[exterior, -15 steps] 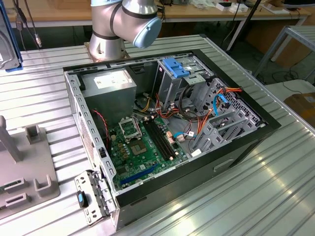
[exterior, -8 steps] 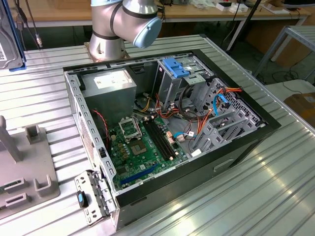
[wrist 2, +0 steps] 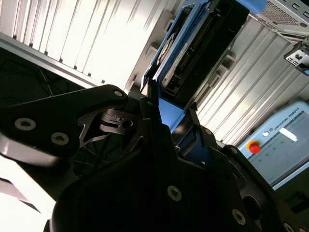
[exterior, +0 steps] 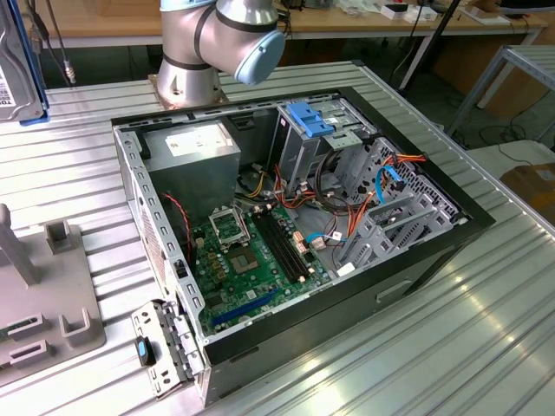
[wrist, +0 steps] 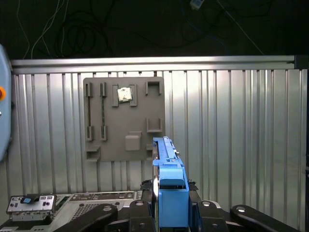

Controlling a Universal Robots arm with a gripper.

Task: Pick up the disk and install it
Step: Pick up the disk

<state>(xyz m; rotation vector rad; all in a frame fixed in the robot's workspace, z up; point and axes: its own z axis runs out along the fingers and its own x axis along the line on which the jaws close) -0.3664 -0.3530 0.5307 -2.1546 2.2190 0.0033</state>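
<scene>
Edgewise, the flat grey blue-railed metal disk sits pinched between the black jaws, long axis pointing straight away from them.

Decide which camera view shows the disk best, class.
The second wrist view: the disk shows its blue frame, one face and its connector row, gripped in the tool. The first wrist view shows it edge-on; at the exterior view's left it is cut off.
</scene>
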